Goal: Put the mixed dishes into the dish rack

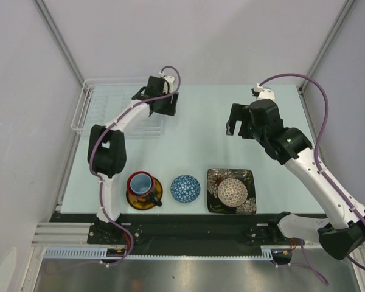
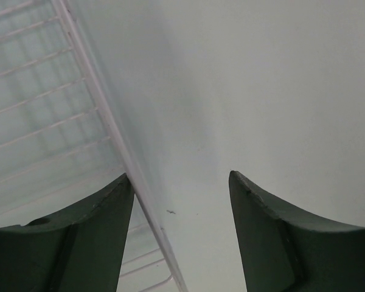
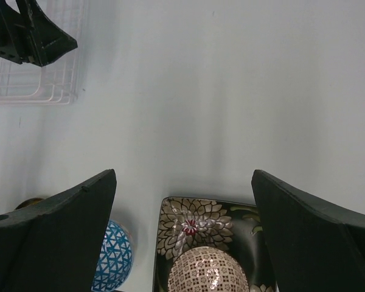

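While none of the mixed dishes sat in the dish rack (image 1: 80, 115) yet, we had both claws up w/ nothing in them. The left gripper (image 1: 169, 108) hung w/ jaws partway apart, empty, right over the rack's right rim. In its wrist view the rim wire ran just beside one finger.

The right gripper (image 1: 238, 129) stood wide open, also empty. The beige netted bowl (image 1: 232, 192) lay below and straight back of it, toward the arm bases, resting in the black square plate (image 1: 218, 178). In the right wrist view both were centred btwn its fingers. The blue bowl (image 1: 185, 188) lay back and to its left. The red mug (image 1: 140, 182) on the yellow saucer (image 1: 149, 201) lay further left, well behind the left claw.

We judged the right arm nearer the netted bowl. It's round, so no long axis to match, just a rim to pinch. The rack lay well off to that claw's left, long side running left-right.
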Tool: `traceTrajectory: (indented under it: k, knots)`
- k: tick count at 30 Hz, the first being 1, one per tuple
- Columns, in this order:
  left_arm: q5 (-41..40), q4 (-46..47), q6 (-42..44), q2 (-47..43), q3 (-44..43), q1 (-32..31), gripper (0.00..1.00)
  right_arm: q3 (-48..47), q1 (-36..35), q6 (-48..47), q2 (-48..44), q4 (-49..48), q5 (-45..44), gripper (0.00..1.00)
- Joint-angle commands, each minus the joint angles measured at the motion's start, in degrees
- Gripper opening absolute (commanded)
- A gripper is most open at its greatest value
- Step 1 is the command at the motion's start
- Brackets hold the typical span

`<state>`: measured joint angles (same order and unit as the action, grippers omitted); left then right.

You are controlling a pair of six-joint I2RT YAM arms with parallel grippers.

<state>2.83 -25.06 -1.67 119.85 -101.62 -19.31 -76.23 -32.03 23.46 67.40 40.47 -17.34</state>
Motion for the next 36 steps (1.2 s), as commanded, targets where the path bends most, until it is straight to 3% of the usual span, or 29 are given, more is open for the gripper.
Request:
traceTrajectory:
  k: [1, 16, 23, 30, 34, 36]
  knots:
    - [0.77, -2.88, -0.79, 3.19, -4.89, -3.62, 0.68, 0.46, 1.88, 0.88, -2.53, 0.49, -0.50, 1.00]
    - [8.41, -5.35, -1.23, 5.48, -10.61, -13.73, 0.67, 4.68, 7.77, 2.29, -7.01, 1.46, 1.00, 1.00]
    - [13.16, -8.16, -4.39, 4.17, -19.30, -18.31, 0.68, 6.61, 9.09, 2.64, -7.02, 1.37, 0.82, 1.00]
    - [10.71, -9.04, -1.58, -0.66, -22.04, -15.59, 0.78, 7.84, 9.44, 3.52, -3.76, 0.76, 1.70, 1.00]
    - [10.44, -9.13, -3.07, -5.41, -21.25, -9.27, 0.79, 10.57, 9.36, 4.05, -3.15, -1.62, 3.45, 1.00]
    - [12.10, -7.38, -4.74, -7.87, -17.40, -2.69, 0.79, 11.97, 9.36, 4.57, -2.10, -4.76, 5.47, 1.00]
